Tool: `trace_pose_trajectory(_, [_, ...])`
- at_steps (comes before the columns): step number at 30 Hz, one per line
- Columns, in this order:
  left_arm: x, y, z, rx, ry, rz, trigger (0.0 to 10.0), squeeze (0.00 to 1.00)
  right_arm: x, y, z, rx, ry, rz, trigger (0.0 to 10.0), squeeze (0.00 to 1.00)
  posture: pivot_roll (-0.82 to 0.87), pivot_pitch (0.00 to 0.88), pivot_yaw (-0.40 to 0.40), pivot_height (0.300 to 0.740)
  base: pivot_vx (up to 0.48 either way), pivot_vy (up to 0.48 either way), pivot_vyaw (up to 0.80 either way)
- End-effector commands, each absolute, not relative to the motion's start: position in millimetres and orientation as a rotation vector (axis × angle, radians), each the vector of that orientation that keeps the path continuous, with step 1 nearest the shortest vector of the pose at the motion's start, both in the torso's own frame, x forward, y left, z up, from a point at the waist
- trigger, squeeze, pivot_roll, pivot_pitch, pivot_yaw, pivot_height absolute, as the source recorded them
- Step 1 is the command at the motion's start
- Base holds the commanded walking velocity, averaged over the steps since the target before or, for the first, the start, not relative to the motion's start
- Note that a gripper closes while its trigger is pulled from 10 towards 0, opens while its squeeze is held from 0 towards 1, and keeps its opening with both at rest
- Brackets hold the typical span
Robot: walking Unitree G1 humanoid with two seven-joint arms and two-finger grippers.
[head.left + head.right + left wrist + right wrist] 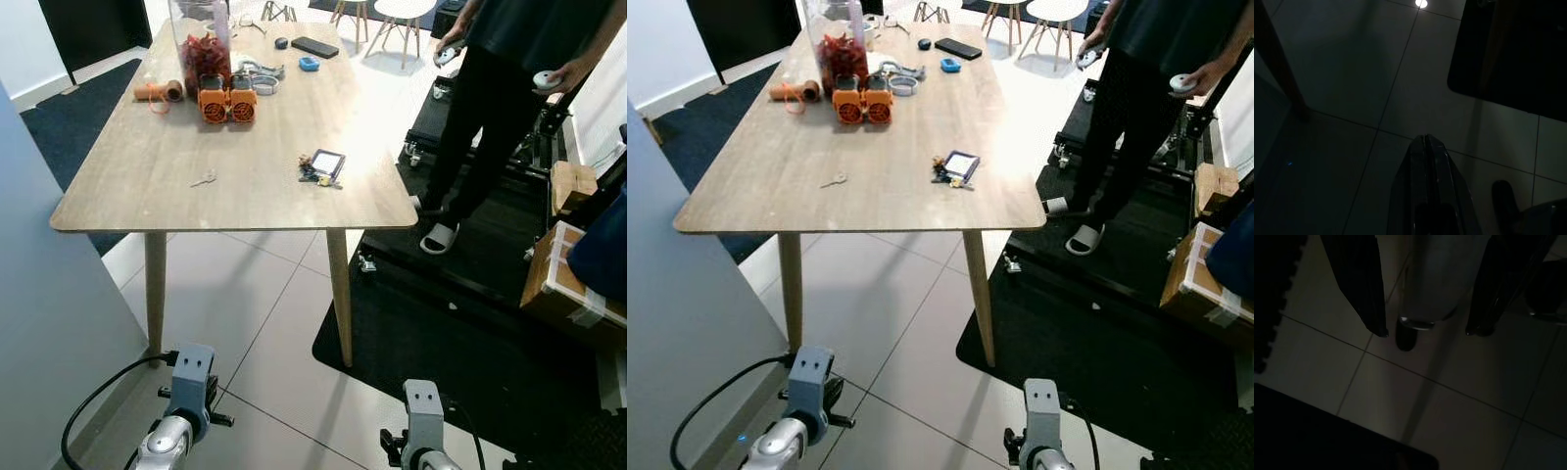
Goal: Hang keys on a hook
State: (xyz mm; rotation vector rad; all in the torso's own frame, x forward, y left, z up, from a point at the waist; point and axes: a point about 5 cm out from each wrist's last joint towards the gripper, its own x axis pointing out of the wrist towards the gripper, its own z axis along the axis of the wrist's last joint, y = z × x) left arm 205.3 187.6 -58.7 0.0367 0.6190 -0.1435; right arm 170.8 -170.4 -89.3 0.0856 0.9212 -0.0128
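Home room, wooden table, tiled floor

The wooden surface stood on tiled floor. Relative to the keys near its right edge, a small single key lay leftward; two orange spools, a jar and a phone sat farther back.

Table: pale wood grain top, matching pale legs. Floor: light grey tiles with thin dark joints. Mat: black. Two orange-and-black reels. Jar: clear, red contents. Phone: black. Small blue disc. Keys: dark bunch with a white, dark-framed tag. Person: black clothes, white sandals. Boxes: brown cardboard.
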Motion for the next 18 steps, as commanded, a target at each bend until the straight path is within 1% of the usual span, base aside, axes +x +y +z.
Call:
trace_pose_trajectory(1, [202.2,189.4,-61.1,0.021,0.64,-0.133,10.0,0.0,170.2,-172.9,-89.5,0.087,0.928,-0.024,10.0,0.0,0.08,0.011,-0.047,0.74,0.0,0.0,0.0])
trace_pose_trajectory(3, [202.0,189.3,-61.4,0.016,0.643,-0.132,10.0,0.0,170.3,-172.8,-89.4,0.087,0.927,-0.024,10.0,0.0,0.08,0.011,-0.047,0.74,0.0,0.0,0.0])
trace_pose_trajectory(5, [202.0,189.0,-61.5,0.011,0.644,-0.133,10.0,0.0,170.4,-172.9,-89.4,0.086,0.927,-0.023,10.0,0.0,0.08,0.011,-0.047,0.74,0.0,0.287,0.0])
trace_pose_trajectory(18, [201.2,187.6,-62.2,0.006,0.647,-0.134,10.0,0.0,170.0,-174.3,-89.4,0.082,0.929,-0.021,10.0,0.0,0.08,0.013,-0.05,0.74,0.0,0.441,0.0])
